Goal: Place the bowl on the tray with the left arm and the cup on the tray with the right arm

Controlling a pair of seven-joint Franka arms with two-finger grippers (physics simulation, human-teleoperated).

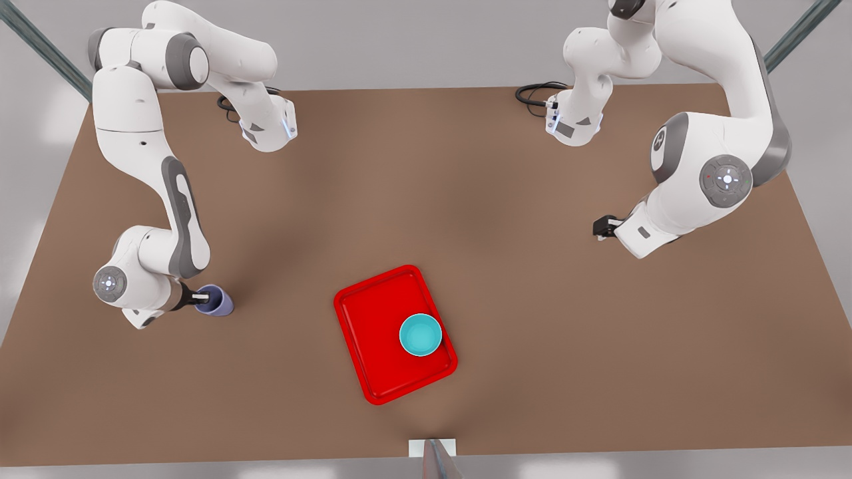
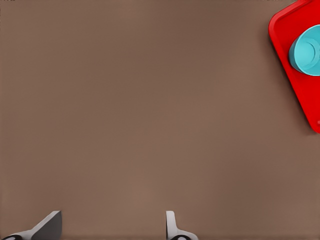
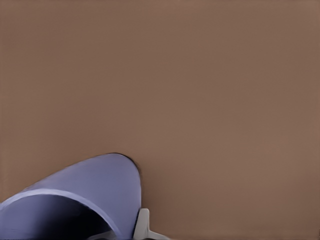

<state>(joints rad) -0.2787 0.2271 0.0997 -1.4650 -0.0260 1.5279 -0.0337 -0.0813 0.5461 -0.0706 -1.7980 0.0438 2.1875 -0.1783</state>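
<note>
Bowl sits on tray, twd its front-view-right side, mid table. Left tool hangs over bare table well apart from tray, fingers spread, nothing btwn them. Right tool is at the cup on front view's left, one finger outside the wall, clamped on the cup rim; cup is well apart from tray.

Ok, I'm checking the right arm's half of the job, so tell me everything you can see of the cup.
The cup is a pale lavender, handleless tumbler, plain and smooth like plastic, its inside looking dark. It stands on the brown table, well off the red tray toward the front view's left. The right gripper is at its rim, one finger against the outer wall.
</note>
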